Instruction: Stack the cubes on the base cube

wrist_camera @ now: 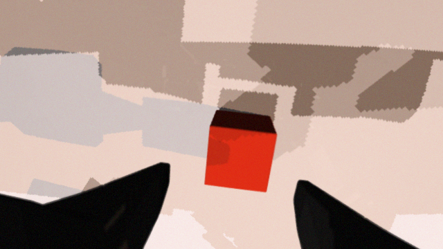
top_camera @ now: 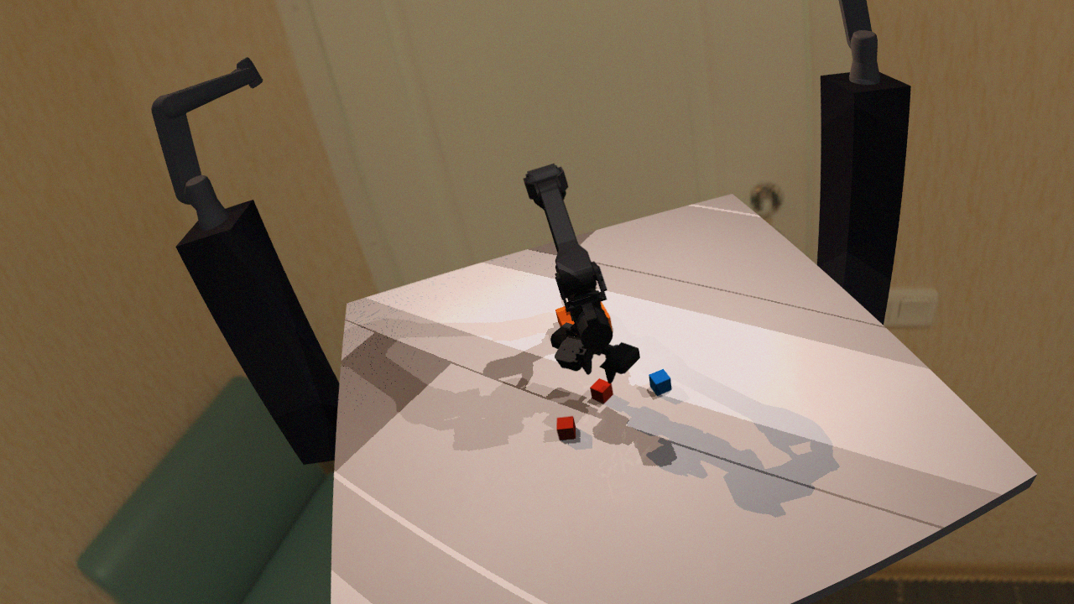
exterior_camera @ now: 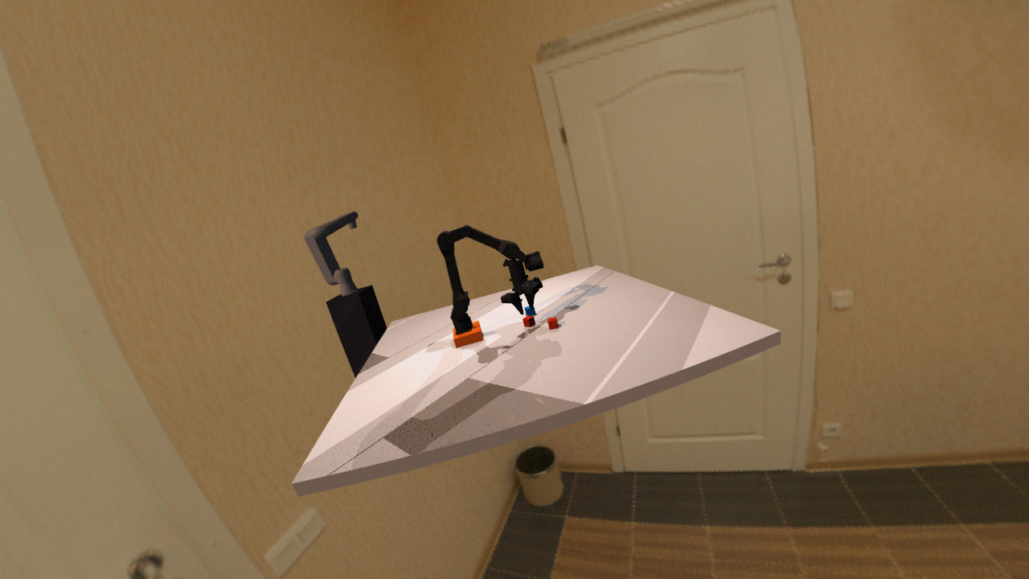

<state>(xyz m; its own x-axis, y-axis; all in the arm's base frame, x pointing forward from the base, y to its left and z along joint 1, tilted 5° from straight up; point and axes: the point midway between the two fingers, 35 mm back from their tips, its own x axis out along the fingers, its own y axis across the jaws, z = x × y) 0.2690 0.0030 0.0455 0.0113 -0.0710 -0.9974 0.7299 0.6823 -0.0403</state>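
The blue cube [top_camera: 659, 381] [exterior_camera: 530, 310] rests on the table with nothing on top. One red cube [top_camera: 601, 390] [exterior_camera: 528, 321] [wrist_camera: 241, 157] lies on the table beside it, on the side toward the other red cube. That other red cube [top_camera: 565, 428] [exterior_camera: 552, 323] lies farther from the arm's base. My gripper [top_camera: 599, 373] [exterior_camera: 526, 310] [wrist_camera: 232, 181] is open and empty, pointing down a little above the nearer red cube. In the wrist view that cube shows between and slightly beyond the fingertips, slightly turned relative to them.
The table [top_camera: 450, 525] [exterior_camera: 662, 345] carries the arm's orange base block [top_camera: 562, 316] [exterior_camera: 467, 335] behind the gripper. Black pedestals [top_camera: 255, 337] [top_camera: 863, 172] with grey arms stand beyond the table edges. Arm shadows cross the table around the cubes.
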